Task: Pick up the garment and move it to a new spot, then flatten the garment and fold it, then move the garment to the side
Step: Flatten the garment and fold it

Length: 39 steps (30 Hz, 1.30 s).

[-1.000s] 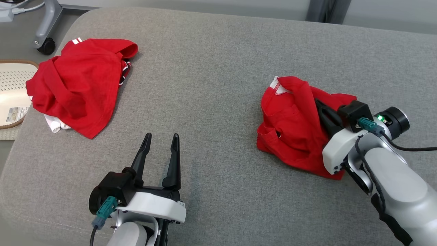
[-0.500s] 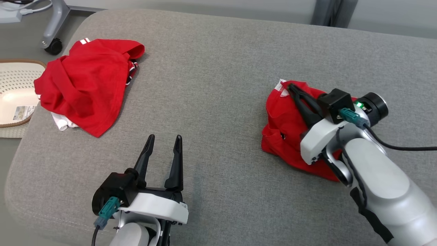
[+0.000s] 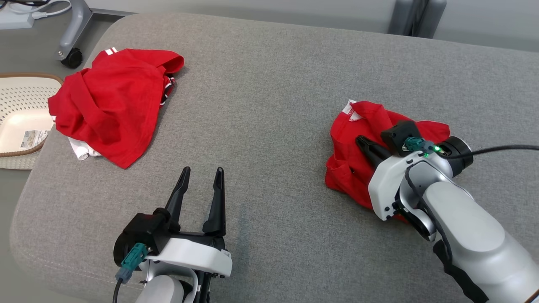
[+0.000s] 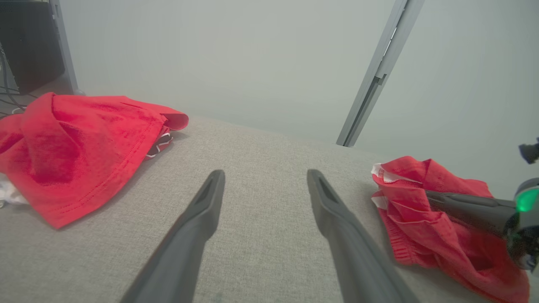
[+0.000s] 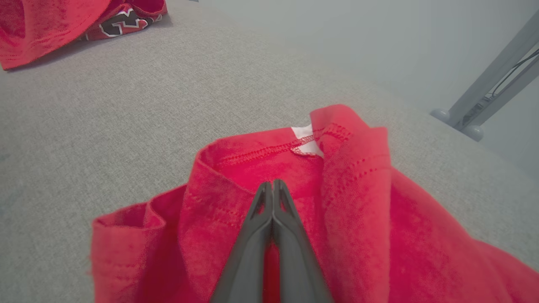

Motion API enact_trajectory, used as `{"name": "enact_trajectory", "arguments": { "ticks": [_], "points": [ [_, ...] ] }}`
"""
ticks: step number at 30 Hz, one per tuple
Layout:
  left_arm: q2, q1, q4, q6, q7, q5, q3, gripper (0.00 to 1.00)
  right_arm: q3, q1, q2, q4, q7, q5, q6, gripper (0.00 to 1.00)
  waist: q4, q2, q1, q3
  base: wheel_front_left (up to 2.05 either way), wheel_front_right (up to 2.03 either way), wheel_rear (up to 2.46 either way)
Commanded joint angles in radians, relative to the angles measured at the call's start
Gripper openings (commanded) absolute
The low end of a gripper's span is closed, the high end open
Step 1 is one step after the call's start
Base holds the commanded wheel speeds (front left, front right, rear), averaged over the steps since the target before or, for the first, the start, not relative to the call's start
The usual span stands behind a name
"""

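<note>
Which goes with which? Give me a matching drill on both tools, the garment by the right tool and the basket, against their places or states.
1 left tool
2 right tool
3 garment
4 basket

A shut, over red cloth
B beside the cushion's left edge
C open over bare cushion
D crumpled, right side of cushion

Pairs: 1-C, 2-A, 3-D, 4-B

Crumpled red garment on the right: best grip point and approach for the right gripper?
Likely the stitched hem ridge beside the white label of the red garment: it stands up off the grey cushion, so open jaws can straddle it. Come from the near side, along where the shut right gripper points, after opening.
</note>
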Motion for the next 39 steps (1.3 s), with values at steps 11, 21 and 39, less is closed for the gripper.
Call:
{"name": "enact_trajectory", "arguments": {
  "ticks": [11, 21, 39],
  "points": [
    [0.004, 0.006, 0.005, 0.005, -0.001, -0.006, 0.002, 1.00, 0.152, 0.008, -0.072, -0.092, 0.231, 0.269, 0.000, 0.00, -0.001, 0.0000, 0.0000, -0.018, 0.00, 0.00, 0.00],
    [0.004, 0.026, 0.011, -0.001, -0.001, 0.007, 0.017, 1.00, 0.194, 0.112, -0.137, -0.301, 0.367, 0.387, 0.000, 0.00, -0.030, 0.0000, 0.0000, -0.044, 0.00, 0.00, 0.00],
    [0.004, 0.026, 0.016, -0.007, -0.001, 0.013, 0.013, 1.00, 0.042, 0.149, -0.153, -0.319, 0.282, 0.232, 0.000, 0.00, -0.037, 0.0000, 0.0000, -0.051, 0.00, 0.00, 0.00]
  ]
}}
